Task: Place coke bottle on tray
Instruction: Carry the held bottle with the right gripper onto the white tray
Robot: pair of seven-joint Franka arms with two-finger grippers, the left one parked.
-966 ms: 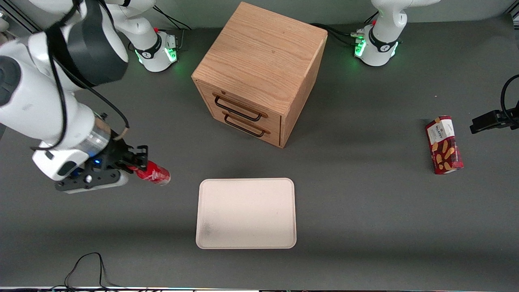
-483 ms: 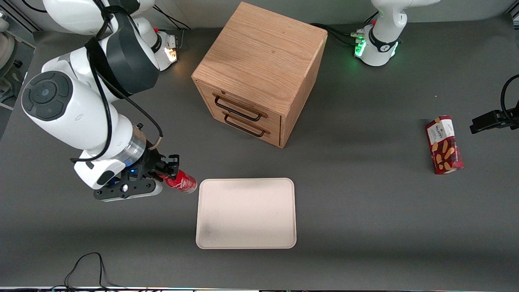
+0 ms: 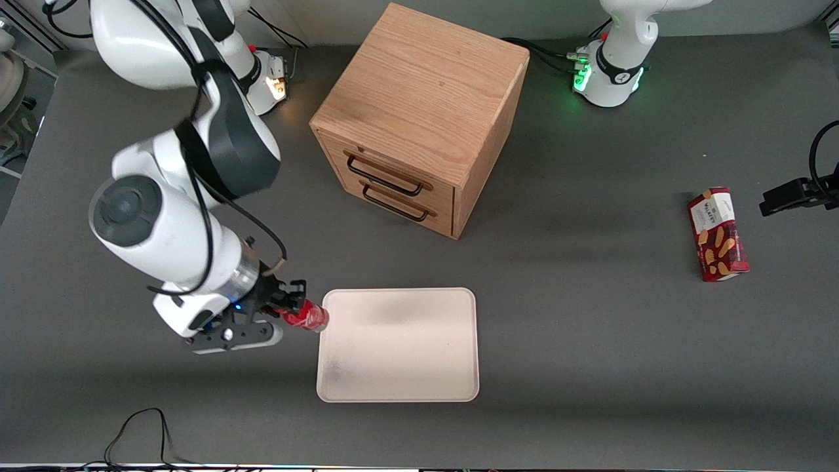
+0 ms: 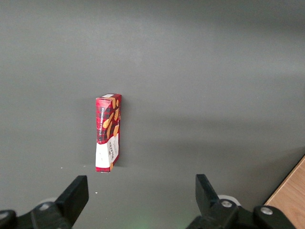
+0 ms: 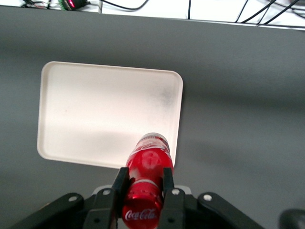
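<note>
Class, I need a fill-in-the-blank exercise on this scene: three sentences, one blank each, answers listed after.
1. The gripper has its jaws shut on the ______.
2. The coke bottle hangs at the edge of the cream-pink ______.
3. The wooden drawer box has ______ handles on its front.

Missing words: coke bottle; tray; two

The counter carries one coke bottle, one tray, one wooden two-drawer box, one red snack box, held bottle in one end effector.

Coke bottle in the hand, over the tray's working-arm-end rim.
</note>
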